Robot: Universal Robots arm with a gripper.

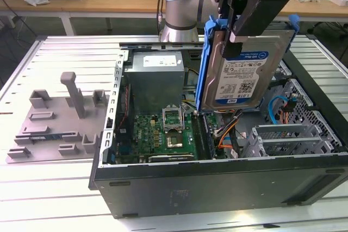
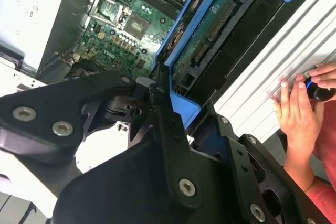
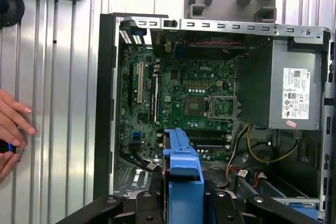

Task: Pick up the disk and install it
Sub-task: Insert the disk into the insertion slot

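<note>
Holding one disk [image 1: 274, 44] upright over the one open computer [image 1: 217, 180], my gripper [image 1: 237, 39] is opening. I see one white-and-blue label [image 1: 242, 85] with barcodes.

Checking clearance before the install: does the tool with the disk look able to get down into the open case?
Probably yes: the case lies open upward, and the tool holds the disk upright above it. Loose cables beneath might snag.
</note>
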